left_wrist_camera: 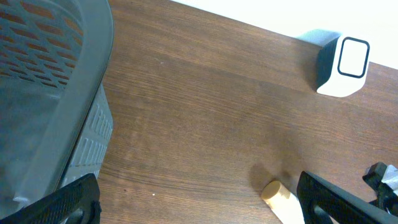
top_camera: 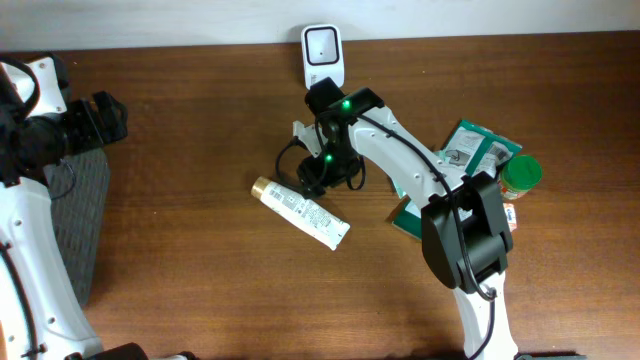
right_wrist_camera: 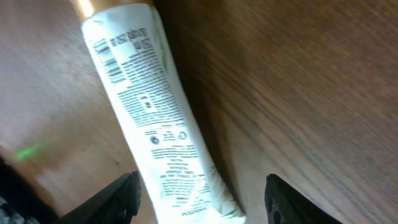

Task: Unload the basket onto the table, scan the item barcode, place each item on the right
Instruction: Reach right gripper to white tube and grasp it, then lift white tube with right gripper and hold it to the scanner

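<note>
Although the right gripper (right_wrist_camera: 202, 180) hangs directly over the task item, its fingers (right_wrist_camera: 124, 193) are parted and hold nothing. The white tube (right_wrist_camera: 155, 124) lies flat on the table (right_wrist_camera: 311, 93) between them, close beside one finger and clear of the other. Its long axis runs away from the fingers, crimped end nearest and gold cap (right_wrist_camera: 93, 6) farthest, so the fingers straddle it near the crimped end. The barcode (right_wrist_camera: 111, 62) faces upward, close to the cap. In the overhead view the tube lies slantwise, with the scanner (top_camera: 322, 52) beyond the gripper at the far edge. The left gripper (left_wrist_camera: 198, 180) is spread wide and empty beside the grey basket (left_wrist_camera: 43, 93), well apart from the tube. Judgement: the right arm is much the nearer, and closing across the tube comes next
</note>
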You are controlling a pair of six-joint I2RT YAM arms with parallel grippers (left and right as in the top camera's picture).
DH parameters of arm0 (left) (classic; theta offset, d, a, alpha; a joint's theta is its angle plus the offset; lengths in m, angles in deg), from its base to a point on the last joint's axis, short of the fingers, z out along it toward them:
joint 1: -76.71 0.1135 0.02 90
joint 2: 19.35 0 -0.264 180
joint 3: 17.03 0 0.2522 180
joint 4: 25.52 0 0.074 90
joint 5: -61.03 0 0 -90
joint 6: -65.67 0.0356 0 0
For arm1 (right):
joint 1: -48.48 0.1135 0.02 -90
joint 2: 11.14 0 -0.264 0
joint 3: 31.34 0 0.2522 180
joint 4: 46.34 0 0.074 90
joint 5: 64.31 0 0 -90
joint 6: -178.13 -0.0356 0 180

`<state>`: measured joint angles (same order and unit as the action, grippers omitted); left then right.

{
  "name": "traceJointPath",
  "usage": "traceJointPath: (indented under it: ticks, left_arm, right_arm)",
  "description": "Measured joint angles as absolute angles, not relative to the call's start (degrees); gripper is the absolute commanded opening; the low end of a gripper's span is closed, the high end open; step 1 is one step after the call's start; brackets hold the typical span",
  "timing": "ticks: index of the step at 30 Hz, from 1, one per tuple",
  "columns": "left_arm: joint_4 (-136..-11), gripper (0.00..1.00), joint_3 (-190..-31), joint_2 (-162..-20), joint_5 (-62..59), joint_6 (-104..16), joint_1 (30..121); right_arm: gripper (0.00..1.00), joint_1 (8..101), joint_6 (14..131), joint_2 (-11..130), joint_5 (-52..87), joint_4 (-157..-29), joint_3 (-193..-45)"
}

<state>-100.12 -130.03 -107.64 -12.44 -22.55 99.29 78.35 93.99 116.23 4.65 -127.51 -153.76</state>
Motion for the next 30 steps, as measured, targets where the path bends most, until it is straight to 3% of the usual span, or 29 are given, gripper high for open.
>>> traceJointPath:
  ticks: [6, 9, 11, 12, 14, 17, 21, 30]
  left_arm:
    - [-100.1, 0.99, -130.0, -107.6, -12.4, -22.6, 99.3]
    - [-100.1, 0.99, -130.0, -107.6, -12.4, -22.6, 99.3]
    - [-100.1, 0.99, -130.0, -107.6, -12.4, -22.6, 99.3]
    - [-100.1, 0.99, -130.0, -107.6, -12.4, -22.6, 99.3]
    - [-100.1, 0.99, -130.0, -107.6, -12.4, -22.6, 99.3]
    - [-100.1, 0.99, -130.0, -107.6, -12.4, -22.6, 99.3]
    - [-100.1, 0.99, -130.0, -107.6, -12.4, -22.6, 99.3]
    - [-100.1, 0.99, -130.0, -107.6, -12.4, -22.6, 99.3]
  right_arm:
    - [0.57, 73.7, 110.5, 124.4, -7.8, -130.6, -154.0]
    - [0.56, 74.4, 112.1, 124.5, -14.5, -130.4, -153.6]
    - [0.52, 76.4, 106.1, 126.0, -16.5, -128.4, -153.6]
    - [0.47, 77.6, 100.6, 127.6, -17.2, -127.0, -153.6]
    - [0.19, 79.1, 92.1, 128.0, -18.8, -125.4, -153.6]
    - [0.05, 79.8, 84.1, 128.3, -21.0, -119.4, -153.3]
    - [0.04, 79.9, 78.8, 128.3, -19.1, -114.2, -155.4]
    - [0.04, 82.3, 78.3, 125.1, -3.9, -116.7, -158.0]
